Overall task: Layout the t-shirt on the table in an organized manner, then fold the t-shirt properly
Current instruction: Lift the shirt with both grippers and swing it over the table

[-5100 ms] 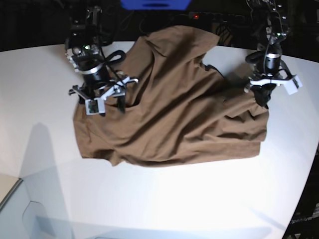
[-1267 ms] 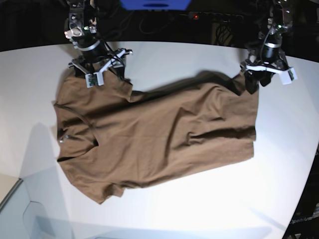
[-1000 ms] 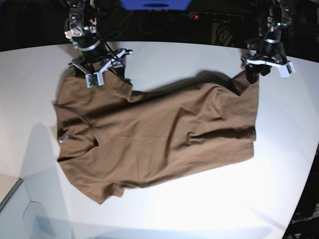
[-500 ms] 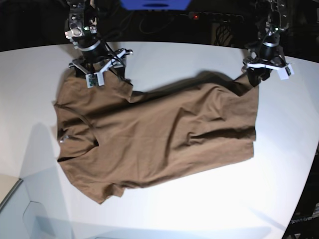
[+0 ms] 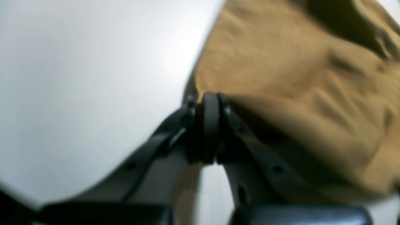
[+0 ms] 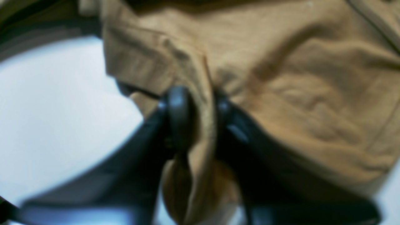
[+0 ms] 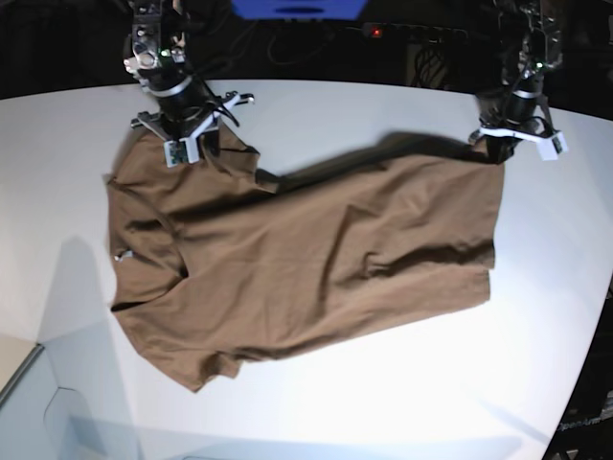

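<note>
The brown t-shirt (image 7: 306,259) lies spread on the white table (image 7: 383,402), collar to the left and hem to the right, still wrinkled. At the far left, my right gripper (image 7: 189,146) is closing on the shirt's far sleeve. The right wrist view shows a fold of cloth (image 6: 203,131) between the right gripper's (image 6: 200,100) dark fingers. My left gripper (image 7: 500,149) stands at the shirt's far right corner. In the left wrist view the left gripper (image 5: 208,100) is shut on the edge of the cloth (image 5: 297,62).
Behind the table's far edge there is a dark area with cables, a blue object (image 7: 297,8) and a red light (image 7: 376,32). The table's curved edge (image 7: 599,316) runs down the right. A pale grey surface (image 7: 38,412) sits at the lower left corner.
The left gripper has shut on the shirt, and the right is still closing. The left gripper has come down at the far right corner. The far sleeve has bunched under the right gripper.
</note>
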